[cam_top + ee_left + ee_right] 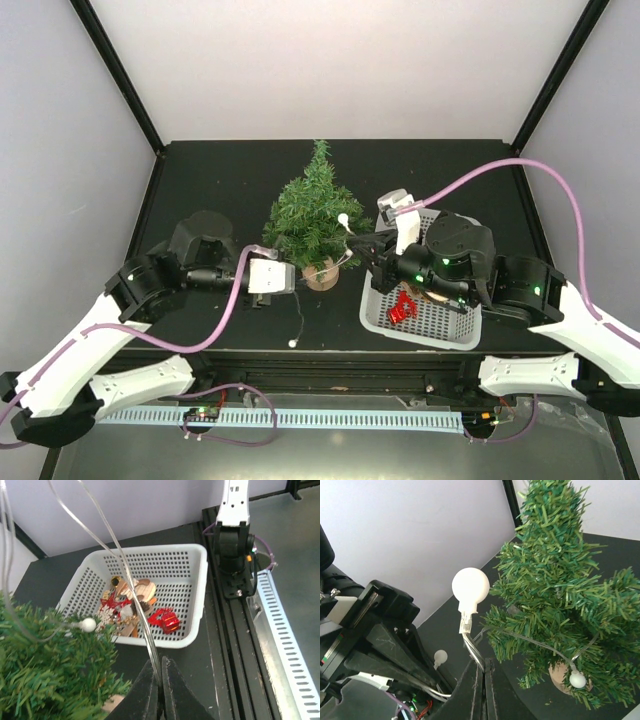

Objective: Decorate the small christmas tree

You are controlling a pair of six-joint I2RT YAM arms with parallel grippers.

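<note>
Black tabletop (200,180) has plenty of bare room behind and to the left of the small christmas tree (312,215), which stands upright about mid-table on its wooden disc. Right side is tighter: the white basket (440,330) sits just beside the tree's base, with its ornaments (131,605) piled inside and untouched.

Looks to me like we're on the lights step. The light string (298,320) is partly draped through the lower branches. The left fingers (147,695) are pinched fully together on its clear wire, low on the tree's left. The right fingers (475,690) are clamped just as tight on the wire right under a big white bulb (470,585), on the tree's basket side.

My guess for the next move: carry one end round the back where there's space, lifting it higher on the branches and keeping some slack so the tree doesn't tip.

One loose end bulb (293,343) dangles in the air from the left fingers.
</note>
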